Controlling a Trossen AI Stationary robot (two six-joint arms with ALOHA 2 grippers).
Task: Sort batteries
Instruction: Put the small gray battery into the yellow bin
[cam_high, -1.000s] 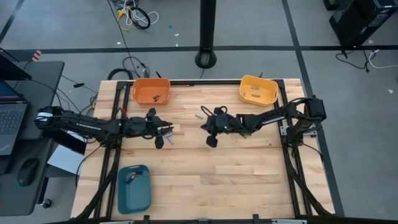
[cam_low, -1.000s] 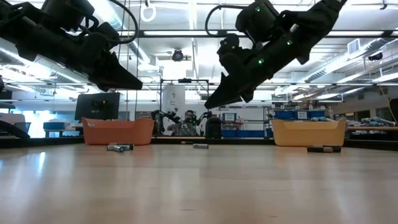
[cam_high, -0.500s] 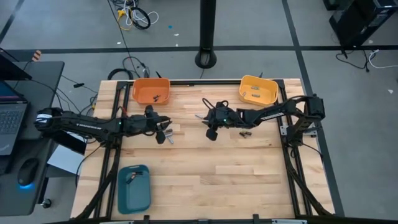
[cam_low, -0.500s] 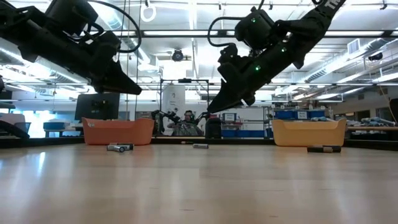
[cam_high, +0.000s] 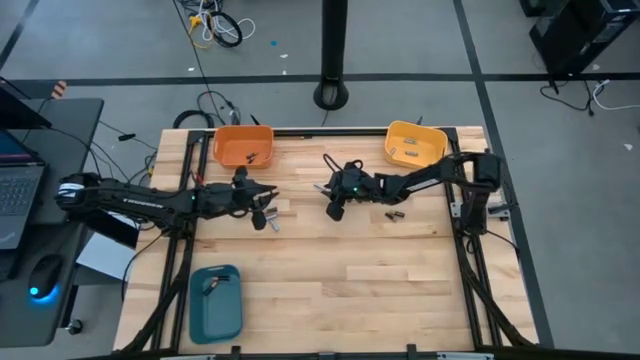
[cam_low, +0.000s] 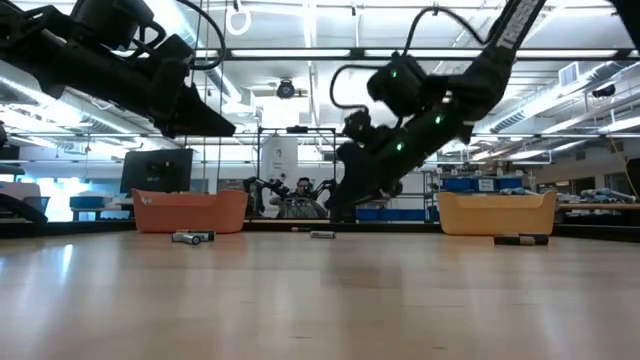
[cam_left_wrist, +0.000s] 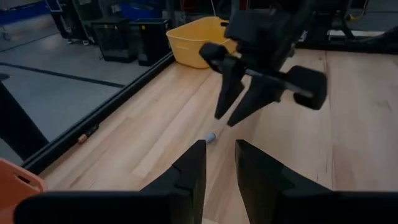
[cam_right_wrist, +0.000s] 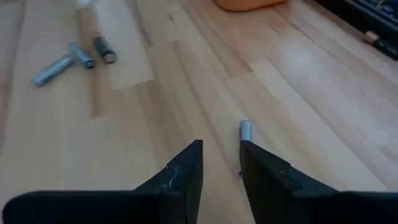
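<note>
At least four batteries (cam_right_wrist: 74, 57) in right-wrist view

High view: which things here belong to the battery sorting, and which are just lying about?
Job: batteries, orange tray, yellow tray, teal tray, left gripper, right gripper.
Lying about: laptop, mouse, floor cables.

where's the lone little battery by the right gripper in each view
High view: the battery lies just left of the right gripper.
Low view: on the table at mid-distance.
Left wrist view: a small silvery cylinder.
Right wrist view: just ahead of the fingers.
Shared landmark: the orange tray.
</note>
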